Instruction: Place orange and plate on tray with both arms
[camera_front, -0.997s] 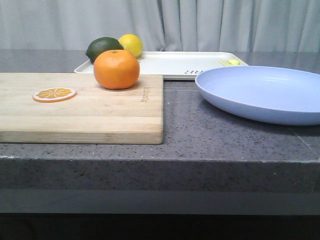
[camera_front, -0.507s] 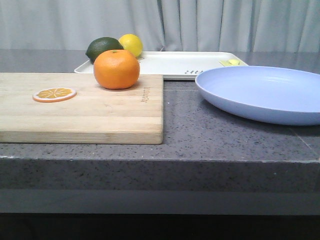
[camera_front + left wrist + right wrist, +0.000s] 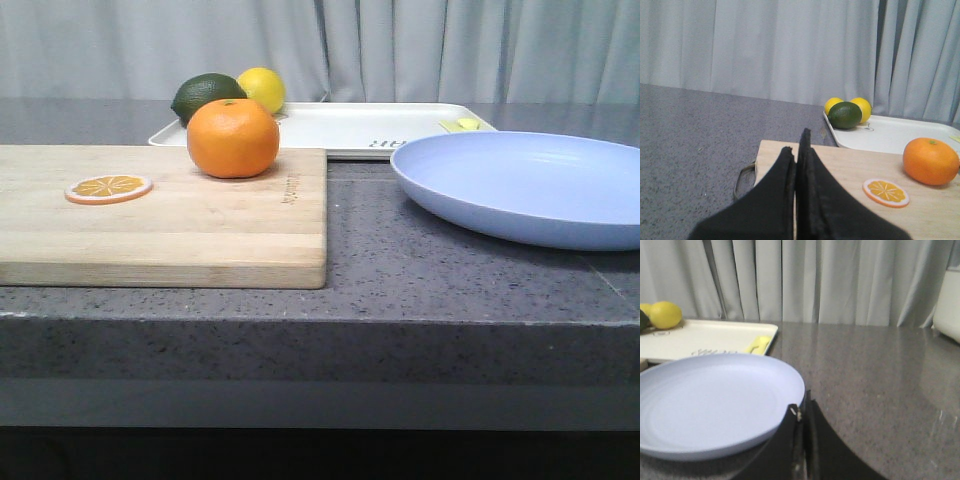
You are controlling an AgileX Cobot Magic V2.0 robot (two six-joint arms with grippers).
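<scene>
1. The orange (image 3: 233, 138) sat untouched at the far edge of the wooden cutting board (image 3: 160, 215), beside a thin orange slice (image 3: 109, 188), with neither arm yet on its target; by that showing the task stood at its opening step, the approach.
2. Nearest the cameras, the left gripper (image 3: 799, 150) hung above the near end of the board with its fingers pressed together and holding nothing, the orange ahead and well apart from it.
3. The right gripper (image 3: 801, 412) was likewise closed and empty, poised just beside the near rim of the lavender-blue plate (image 3: 520, 185), which lay on the grey stone counter (image 3: 420, 270).
4. Farther back, the white tray (image 3: 340, 128) waited with a dark green lime (image 3: 207, 97) and a lemon (image 3: 261, 88) at its left end and a small yellow piece (image 3: 462, 124) near its right corner.
5. The next move would likely call for both sets of fingers to spread, the left around the orange, the right over the plate's rim, before any lift toward the tray's bare middle.
</scene>
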